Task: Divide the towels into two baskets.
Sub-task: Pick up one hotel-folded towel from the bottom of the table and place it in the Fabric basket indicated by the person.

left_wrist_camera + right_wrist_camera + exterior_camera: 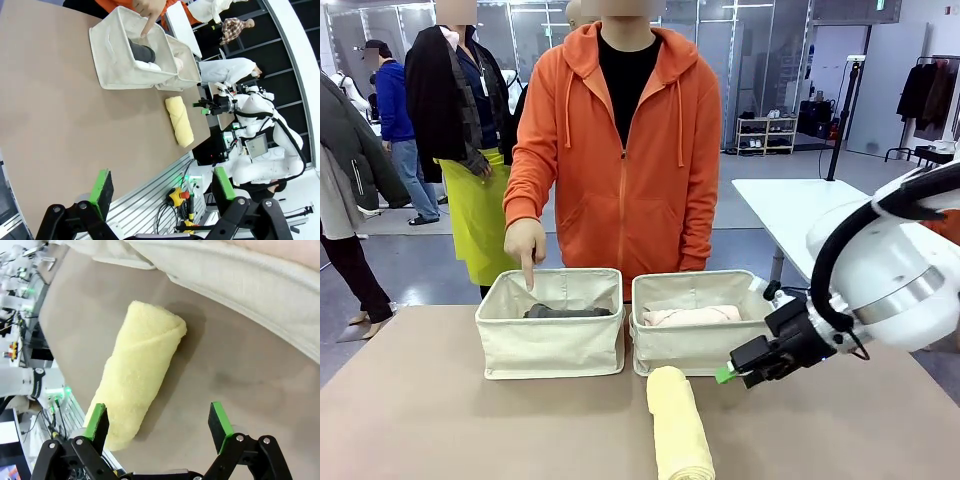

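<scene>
You are looking at the right gripper point(728, 372) hovering with its jaws apart and empty, just beside the far end of the pale yellow rolled terry towel point(679, 428), which is lying on the brown table point(440, 420) below and to the gripper's left, apparently lined up for a pick. Just beyond the gripper, the right cream canvas basket point(692, 345) is holding a pale pink-beige towel roll point(690, 316). Farther left, the matching left basket point(550, 345) is holding a dark grey roll point(568, 311) over something white; the person's hand point(525, 245) is pointing into it, likely marking the destination. The left gripper point(160, 187) is waiting spread and empty, well apart from everything.
</scene>
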Action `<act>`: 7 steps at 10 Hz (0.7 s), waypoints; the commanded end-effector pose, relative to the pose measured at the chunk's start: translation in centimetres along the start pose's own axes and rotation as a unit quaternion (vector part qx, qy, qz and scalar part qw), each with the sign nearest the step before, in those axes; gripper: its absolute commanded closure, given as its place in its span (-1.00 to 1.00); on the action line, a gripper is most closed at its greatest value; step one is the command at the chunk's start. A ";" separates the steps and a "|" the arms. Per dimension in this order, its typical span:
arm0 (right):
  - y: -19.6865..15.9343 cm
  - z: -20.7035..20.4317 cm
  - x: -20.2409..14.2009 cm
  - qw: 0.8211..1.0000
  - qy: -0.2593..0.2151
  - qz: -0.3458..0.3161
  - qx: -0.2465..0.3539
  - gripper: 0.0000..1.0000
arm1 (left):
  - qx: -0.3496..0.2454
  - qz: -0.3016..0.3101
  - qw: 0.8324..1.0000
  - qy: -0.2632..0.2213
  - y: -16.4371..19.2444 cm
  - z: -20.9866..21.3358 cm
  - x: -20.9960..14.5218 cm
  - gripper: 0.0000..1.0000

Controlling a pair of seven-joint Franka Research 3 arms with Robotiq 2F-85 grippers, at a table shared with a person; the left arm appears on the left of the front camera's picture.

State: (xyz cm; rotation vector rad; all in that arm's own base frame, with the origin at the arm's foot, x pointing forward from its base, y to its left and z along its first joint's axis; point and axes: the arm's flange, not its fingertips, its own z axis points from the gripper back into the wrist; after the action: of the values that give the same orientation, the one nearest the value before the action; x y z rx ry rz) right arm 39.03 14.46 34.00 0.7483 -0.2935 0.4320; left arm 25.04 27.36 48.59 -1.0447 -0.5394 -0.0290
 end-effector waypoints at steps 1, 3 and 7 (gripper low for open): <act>1.3 -2.3 -0.3 0.998 0.001 -0.044 -0.032 -1.00 | -0.003 0.004 1.000 0.002 -0.3 0.4 0.2 -1.00; 2.1 -4.5 -0.1 0.997 0.001 -0.059 -0.051 -1.00 | -0.003 0.004 1.000 0.002 -0.3 0.4 0.2 -1.00; 3.2 -7.3 0.4 0.997 0.009 -0.060 -0.046 -1.00 | -0.003 0.004 1.000 0.002 -0.3 0.4 0.2 -1.00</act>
State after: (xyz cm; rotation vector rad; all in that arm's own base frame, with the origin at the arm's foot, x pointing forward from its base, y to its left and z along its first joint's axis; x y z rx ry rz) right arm 38.40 20.42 31.46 0.6724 -0.2497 0.3366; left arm 25.05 27.36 48.59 -1.0447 -0.5393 -0.0291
